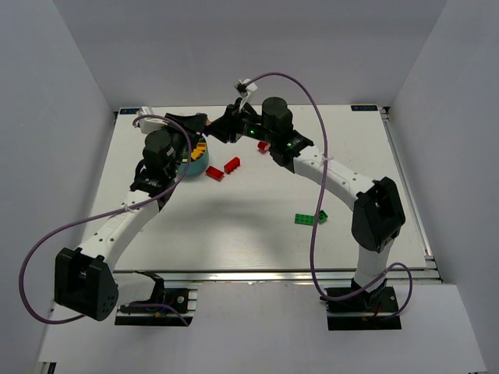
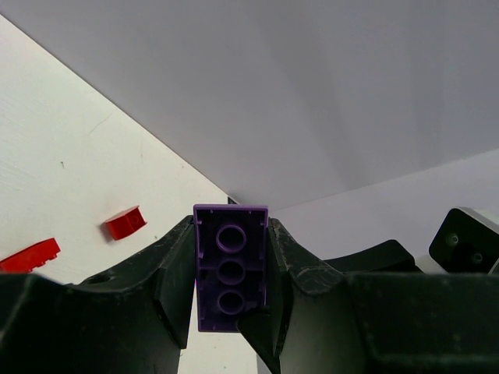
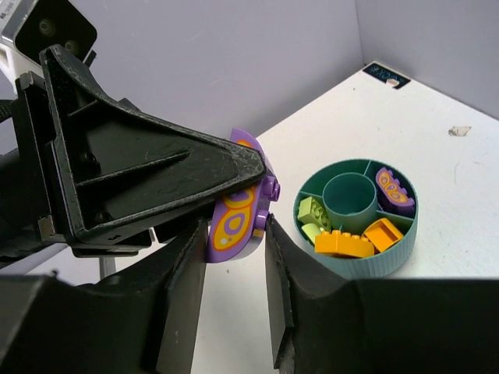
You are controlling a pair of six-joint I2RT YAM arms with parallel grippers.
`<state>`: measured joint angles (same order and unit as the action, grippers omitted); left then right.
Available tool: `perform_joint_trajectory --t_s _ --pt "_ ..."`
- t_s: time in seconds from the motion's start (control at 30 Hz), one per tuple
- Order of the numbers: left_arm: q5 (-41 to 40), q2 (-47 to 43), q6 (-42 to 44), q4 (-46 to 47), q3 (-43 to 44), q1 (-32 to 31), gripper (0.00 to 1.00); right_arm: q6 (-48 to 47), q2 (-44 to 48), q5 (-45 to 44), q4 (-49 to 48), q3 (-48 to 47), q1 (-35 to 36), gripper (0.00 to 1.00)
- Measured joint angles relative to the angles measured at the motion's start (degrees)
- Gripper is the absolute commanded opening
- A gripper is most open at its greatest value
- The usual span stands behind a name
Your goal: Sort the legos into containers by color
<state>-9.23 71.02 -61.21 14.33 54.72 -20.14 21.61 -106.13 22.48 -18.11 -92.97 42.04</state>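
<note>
Grey walls [image 1: 257, 47] close in around a white table [image 1: 257, 249], and both my arms reach toward its far left part. My left claw [image 2: 231, 227] is narrowed on a purple brick [image 2: 231, 269], held up off the table. From my left wrist I see the brick's hollow underside, with one finger pressed to each long side.

My right claw [image 3: 236, 234] meets it there. Its two fingers [image 3: 281, 265] stand on either side of the same purple brick, whose printed orange and yellow face shows from my right wrist. The gap is small, but I cannot tell whether those fingers press the brick or only flank it.

Just beyond, the teal cup [image 3: 398, 253] sits on the table, with its compartments set around a middle tube [image 3: 348, 195]. One compartment holds pale green pieces [image 3: 310, 214]. Another holds orange bricks [image 3: 347, 243], and a third holds a purple printed piece [image 3: 394, 191]. From above, the cup lies partly under my left arm.

Two red bricks [image 1: 232, 165] lie on the table just right of the cup, and a third red one [image 1: 263, 146] lies near my right wrist. Green bricks [image 1: 309, 218] lie well apart from the cup, by my right forearm.
</note>
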Motion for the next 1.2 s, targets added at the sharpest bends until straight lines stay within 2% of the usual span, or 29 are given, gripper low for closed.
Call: perform_joint_trajectory --t_s 0.03,0.13,0.17,0.23,0.37,0.5,0.83,1.2 --pt "0.0 0.0 -0.3 0.3 0.0 0.0 0.00 0.0 0.0 -0.1 -0.6 0.1 0.0 0.34" --pt "-0.2 0.0 -1.2 1.1 0.0 0.1 0.00 -0.4 0.0 -0.3 -1.9 0.2 0.0 0.20" --pt "-0.2 0.0 -1.5 1.2 0.0 0.1 0.01 -0.6 0.0 -0.3 -2.2 0.2 0.0 0.13" --pt "-0.3 0.0 -1.9 1.4 0.0 0.2 0.06 -1.0 0.0 -0.3 -2.5 0.2 0.0 0.09" --pt "-0.4 0.0 -2.3 1.6 0.0 0.2 0.41 -1.5 0.0 -0.3 -3.1 0.3 0.0 0.02" --pt "-0.4 -0.1 -1.6 0.4 0.0 0.2 0.52 -2.5 0.1 -0.1 -5.8 2.5 0.0 0.00" --pt "2.4 -0.2 -0.1 -1.8 0.5 0.0 0.69 -6.0 1.5 0.3 -9.5 7.9 -0.3 0.00" --pt "6.8 -0.8 0.0 -3.2 0.9 0.8 0.72 -5.7 3.5 2.4 -13.4 11.8 -1.5 0.00"
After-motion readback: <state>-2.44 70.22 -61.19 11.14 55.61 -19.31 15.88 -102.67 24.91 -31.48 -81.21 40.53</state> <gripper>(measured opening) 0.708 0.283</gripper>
